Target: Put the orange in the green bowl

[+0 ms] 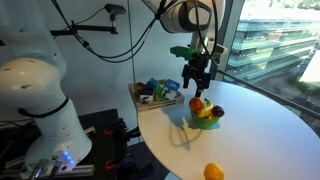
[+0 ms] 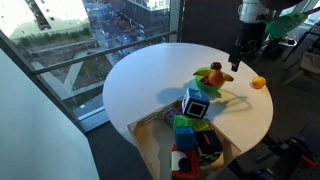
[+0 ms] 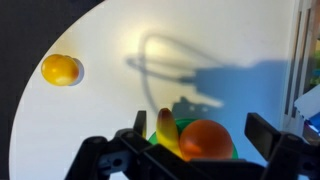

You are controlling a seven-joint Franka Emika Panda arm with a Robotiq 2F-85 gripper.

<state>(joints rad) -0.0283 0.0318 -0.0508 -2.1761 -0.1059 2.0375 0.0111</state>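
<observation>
The deep reddish-orange orange (image 3: 205,140) lies in the small green bowl (image 3: 153,139) next to a yellow banana (image 3: 166,132). My gripper (image 3: 200,128) hangs above and to one side of the bowl, open; its fingers stand well apart and do not touch the orange. In both exterior views the gripper (image 1: 197,78) (image 2: 238,62) is above and to one side of the bowl (image 1: 208,123) (image 2: 210,77), with the orange (image 1: 197,103) on top of it.
A paler yellow-orange fruit (image 3: 60,69) (image 1: 213,172) (image 2: 258,83) lies alone on the round white table (image 1: 250,140). A pale tray of mixed coloured items (image 1: 150,92) (image 2: 185,140) stands at the table's edge. Windows lie beyond the table.
</observation>
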